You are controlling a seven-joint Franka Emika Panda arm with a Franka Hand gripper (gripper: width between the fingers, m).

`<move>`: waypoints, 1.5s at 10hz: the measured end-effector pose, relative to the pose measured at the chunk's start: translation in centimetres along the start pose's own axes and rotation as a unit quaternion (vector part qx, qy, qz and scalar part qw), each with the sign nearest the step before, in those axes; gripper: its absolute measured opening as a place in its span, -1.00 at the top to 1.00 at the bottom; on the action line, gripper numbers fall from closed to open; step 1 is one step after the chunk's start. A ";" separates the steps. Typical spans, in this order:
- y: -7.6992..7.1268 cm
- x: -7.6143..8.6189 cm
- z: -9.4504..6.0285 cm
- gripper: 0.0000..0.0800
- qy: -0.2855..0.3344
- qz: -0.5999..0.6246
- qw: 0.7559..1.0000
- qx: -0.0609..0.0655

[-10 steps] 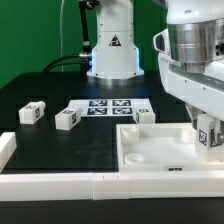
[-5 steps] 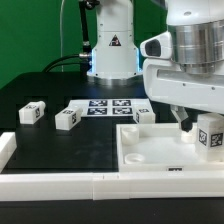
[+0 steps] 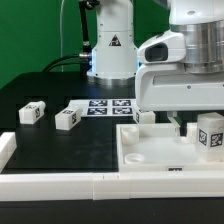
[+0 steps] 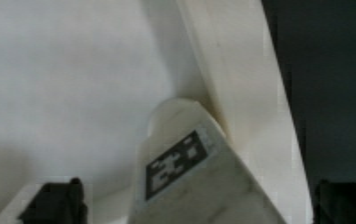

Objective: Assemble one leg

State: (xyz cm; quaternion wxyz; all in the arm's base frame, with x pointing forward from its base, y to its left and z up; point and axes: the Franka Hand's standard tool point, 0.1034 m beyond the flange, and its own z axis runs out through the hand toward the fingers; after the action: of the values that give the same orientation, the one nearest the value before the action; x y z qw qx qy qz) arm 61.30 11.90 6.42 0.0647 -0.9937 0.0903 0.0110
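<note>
Standing upright in the panel (image 3: 150, 150)'s corner at the exterior view's right, the leg (image 3: 210, 134) sits just below the gripper (image 3: 178, 122), between spread fingers (image 4: 54, 201) in the wrist view, unpinched.

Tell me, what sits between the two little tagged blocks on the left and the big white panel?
In the exterior view, the marker board lies between those legs and the panel, with another leg at the panel's edge.

A robotics lab: a black table (image 3: 60, 140) before a green backdrop (image 3: 30, 35), the marker board (image 3: 108, 106) fixed on it, and tagged white parts (image 3: 67, 118).
</note>
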 end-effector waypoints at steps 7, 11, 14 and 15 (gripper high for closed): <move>0.5 0.1 0.0 0.28 0.000 -0.132 0.991 -0.006; 0.4 0.1 0.0 0.28 0.001 -0.052 0.999 -0.005; 0.2 0.1 0.1 0.28 0.004 0.161 0.987 0.004; 0.1 0.0 0.1 0.28 0.003 0.202 0.979 0.006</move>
State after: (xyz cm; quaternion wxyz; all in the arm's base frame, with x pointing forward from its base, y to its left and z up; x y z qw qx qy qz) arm 61.32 11.76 6.31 0.0664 -0.9548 0.2891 0.0199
